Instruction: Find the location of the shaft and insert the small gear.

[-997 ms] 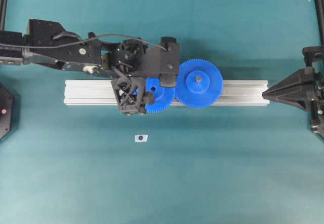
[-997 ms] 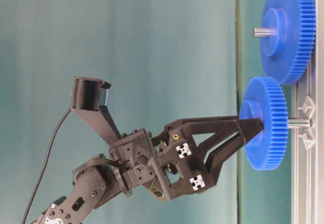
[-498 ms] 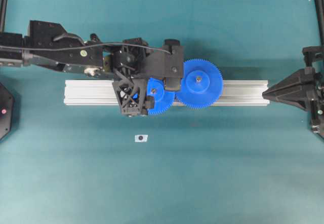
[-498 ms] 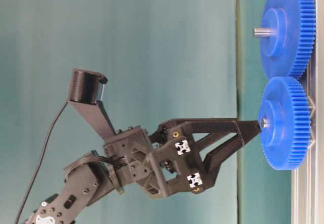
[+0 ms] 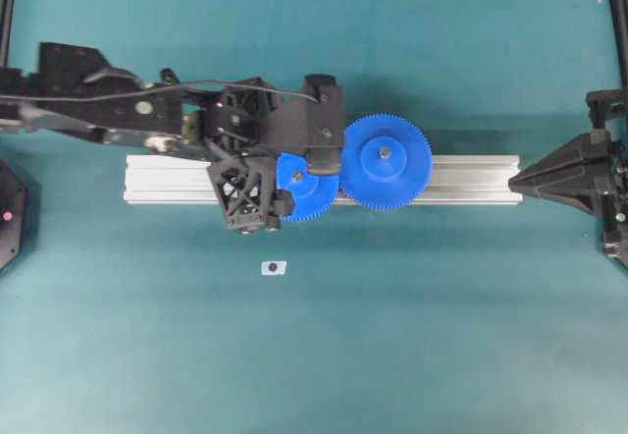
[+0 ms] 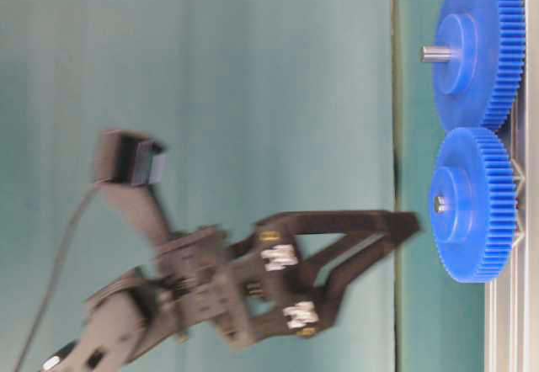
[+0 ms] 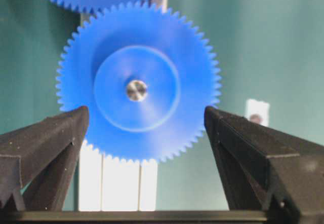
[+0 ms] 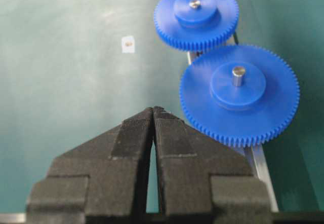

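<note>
1. Two blue gears sit side by side on a silver aluminium rail (image 5: 471, 179) lying across a teal counter (image 5: 392, 355). Their teeth appear to mesh.
2. The small gear (image 7: 137, 88) sits to the left of the larger blue gear (image 5: 386, 162) in the overhead view. The metal tip of the shaft (image 7: 136, 90) shows through its centre hole, so it seems to be seated, likely so the two gears can turn together.
3. The left gripper (image 6: 404, 233) is just short of the small gear and apart from it in the table-level view. Its fingers (image 7: 50, 138) are spread wide, one to each side of the gear, holding and touching nothing.
4. The right gripper (image 8: 153, 113) rests at the rail's far right end, well away from both gears. Its fingers are pressed together and hold nothing.
5. A small white tag with a dark dot (image 5: 272, 268) lies on the counter just in front of the rail, below the small gear.
</note>
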